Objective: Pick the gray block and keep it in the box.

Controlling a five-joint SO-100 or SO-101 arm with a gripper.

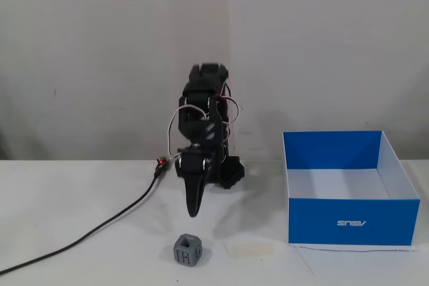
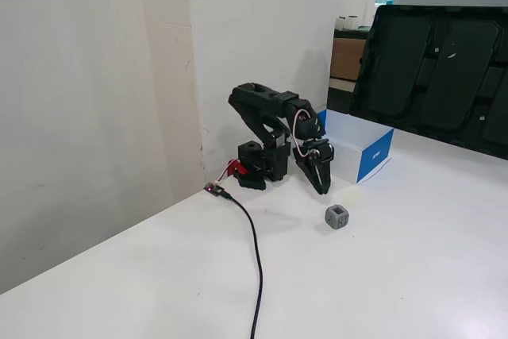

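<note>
The gray block (image 1: 188, 250) is a small dark-gray cube with recessed holes. It sits on the white table in front of the arm, and it shows in both fixed views (image 2: 337, 217). The black gripper (image 1: 194, 212) points down above and just behind the block, apart from it, with its fingers together and empty; it also shows in the other fixed view (image 2: 321, 189). The box (image 1: 348, 222) is blue-walled with a white interior and stands open to the right of the arm; in the other fixed view (image 2: 373, 156) it is behind the arm. Nothing shows inside it.
A black cable (image 1: 100, 229) runs from a small connector near the arm's base to the left table edge. A pale flat tape strip (image 1: 249, 249) lies between block and box. Dark trays (image 2: 444, 69) lean at the back right in a fixed view.
</note>
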